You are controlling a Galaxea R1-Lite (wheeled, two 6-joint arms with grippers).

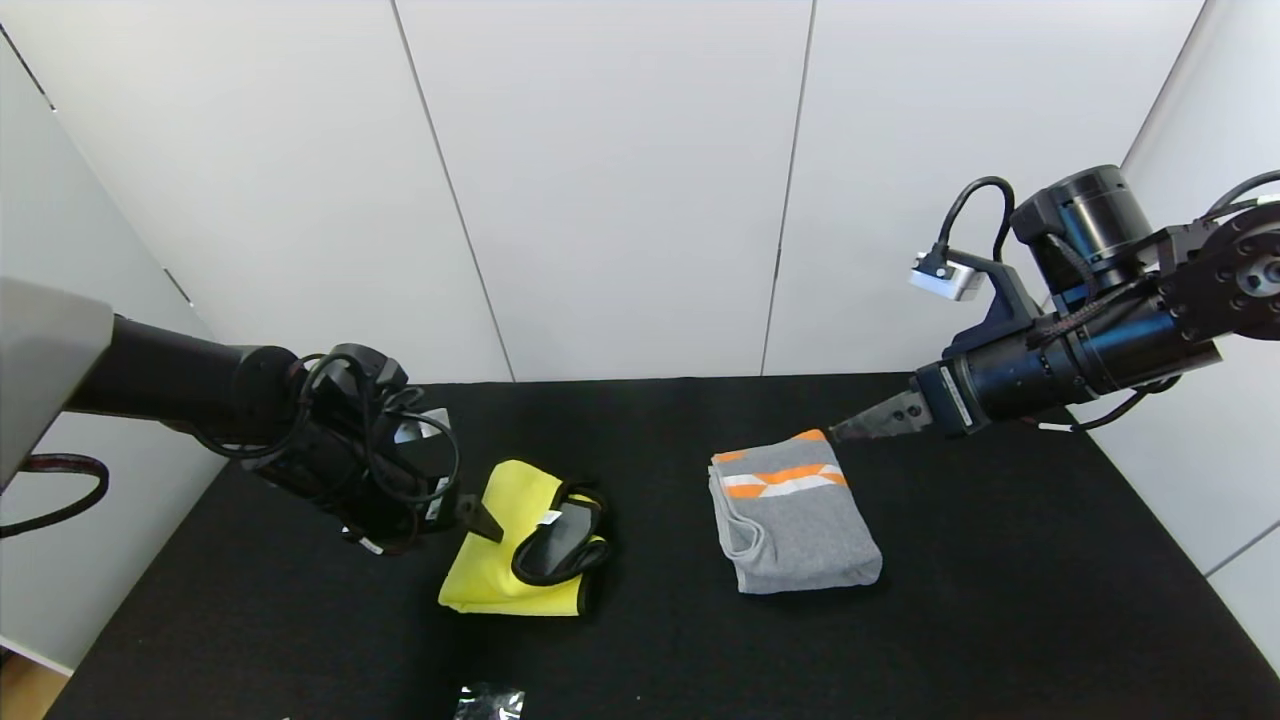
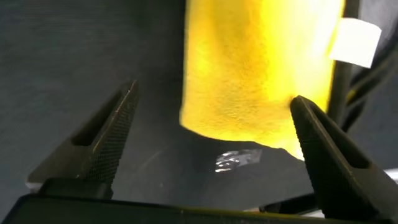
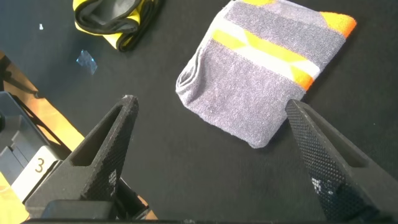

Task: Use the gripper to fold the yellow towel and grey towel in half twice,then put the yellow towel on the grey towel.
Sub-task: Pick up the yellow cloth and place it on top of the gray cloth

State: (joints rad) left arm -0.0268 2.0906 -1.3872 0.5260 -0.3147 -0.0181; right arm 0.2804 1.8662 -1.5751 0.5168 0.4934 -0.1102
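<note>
Yellow towel (image 1: 500, 570) lies left of centre on the black surface (image 1: 1000, 620), partly folded: a black-backed flap is bunched on its right side and a small white tag (image 1: 548, 517) shows. The fold looks messy, not a clean quarter. Grey towel (image 1: 795, 525) sits right of centre, well apart from the yellow one, already a compact rectangle with the orange-and-white band at its far end; it looks done.

Left pincer (image 1: 478, 517) is low at the yellow towel's left edge. In the left wrist view the left pincer (image 2: 214, 134) is spread wide and empty, one fingertip (image 2: 308, 118) over the cloth edge, the other off it over bare surface. Right pincer (image 1: 880, 418) hovers just past the grey towel's far right corner; the right wrist view shows it wide open, nothing held.

Step in hand, my read: finish or tidy the yellow fold, then lift it. To do it well: drop so one finger slides under all layers at the edge, pinch the full stack rather than the top layer, and carry low so the loose black flap doesn't spill open. Land it square on the grey towel, clear of the band.

Containers: none in view.
</note>
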